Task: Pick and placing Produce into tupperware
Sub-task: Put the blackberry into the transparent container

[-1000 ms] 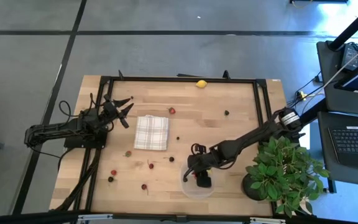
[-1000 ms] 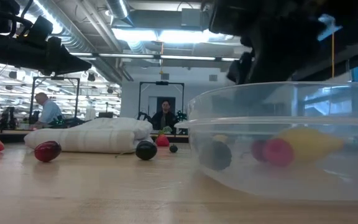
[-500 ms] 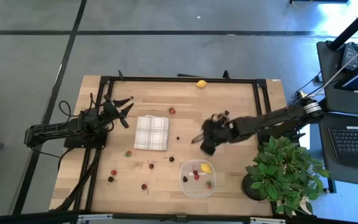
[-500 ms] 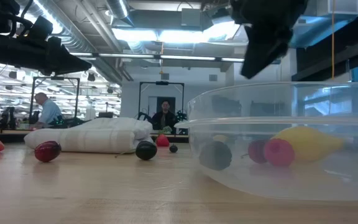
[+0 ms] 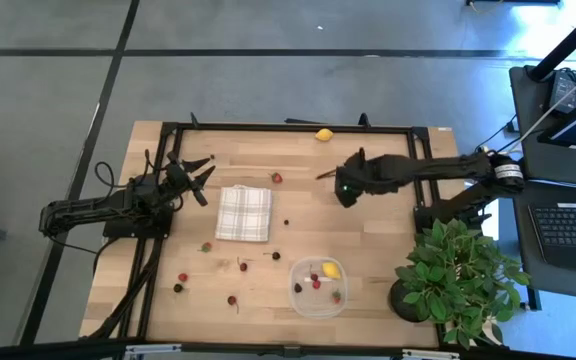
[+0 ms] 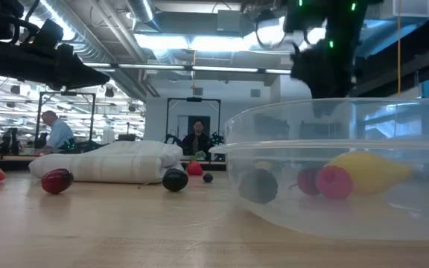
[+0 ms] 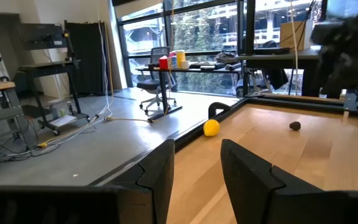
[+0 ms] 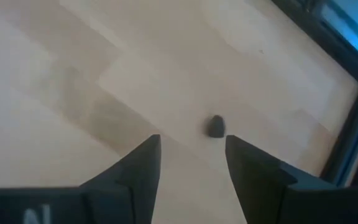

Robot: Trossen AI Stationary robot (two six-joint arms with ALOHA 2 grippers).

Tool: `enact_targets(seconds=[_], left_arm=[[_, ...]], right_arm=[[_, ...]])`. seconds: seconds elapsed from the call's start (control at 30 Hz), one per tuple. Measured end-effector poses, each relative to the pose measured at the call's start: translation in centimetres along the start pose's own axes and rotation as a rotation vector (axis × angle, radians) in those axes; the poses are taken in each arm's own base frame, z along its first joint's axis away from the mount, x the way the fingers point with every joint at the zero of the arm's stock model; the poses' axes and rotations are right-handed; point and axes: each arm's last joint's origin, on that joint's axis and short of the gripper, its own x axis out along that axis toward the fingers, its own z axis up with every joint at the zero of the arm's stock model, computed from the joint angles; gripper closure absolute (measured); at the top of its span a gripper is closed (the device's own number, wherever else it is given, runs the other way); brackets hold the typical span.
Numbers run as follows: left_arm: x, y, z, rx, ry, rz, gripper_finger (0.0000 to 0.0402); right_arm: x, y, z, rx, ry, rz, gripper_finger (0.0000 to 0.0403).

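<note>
The clear tupperware (image 5: 318, 288) stands near the table's front edge and holds a yellow lemon (image 5: 331, 270) and a few berries (image 6: 332, 182). Over the far right part of the table my right gripper (image 5: 341, 191) hangs open and tipped down, nothing between its fingers. A dark berry (image 8: 215, 126) lies on the wood just beyond its fingertips (image 8: 191, 146). A second lemon (image 5: 324, 135) rests at the far edge. Several red and dark berries (image 5: 232, 299) lie scattered on the front left. My left gripper (image 5: 204, 178) waits open at the table's left (image 7: 194, 152), pointing level.
A checked folded cloth (image 5: 243, 212) lies left of the middle, with a red berry (image 5: 277, 178) beyond its far corner. A leafy potted plant (image 5: 453, 275) stands at the front right corner, close to the tupperware. A black frame (image 5: 288, 127) runs round the table's edge.
My right gripper has risen from inside the tupperware and swung toward the far edge, rolling and tipping as it went. It now hangs over the dark berry at the far right. The lemon and berries in the tupperware, covered before, now show.
</note>
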Motion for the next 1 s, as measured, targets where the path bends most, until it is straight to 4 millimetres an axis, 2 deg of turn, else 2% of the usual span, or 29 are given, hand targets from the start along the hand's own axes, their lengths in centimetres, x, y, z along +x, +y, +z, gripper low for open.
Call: enact_targets(seconds=[0.17,0.3,0.4,0.57,1.0], left_arm=[[0.0,0.0,0.0,0.000,0.000,0.000,0.0276],[0.0,0.0,0.0,0.000,0.000,0.000,0.0276],[0.0,0.0,0.0,0.000,0.000,0.000,0.0276],[0.0,0.0,0.0,0.000,0.000,0.000,0.0276],[0.0,0.0,0.0,0.000,0.000,0.000,0.0276]], right_arm=[[3.7,-1.9,-1.0,0.064,0.112,-0.037,0.0184],[6.0,-3.2,-1.6,0.144,0.120,-0.087,0.0156],[7.2,-3.3,-1.9,0.152,0.095,-0.060,0.0146],[8.5,-3.4,-1.9,0.154,0.036,-0.018,0.0145],[9.8,-4.3,-1.3,0.220,0.030,-0.041,0.0144]])
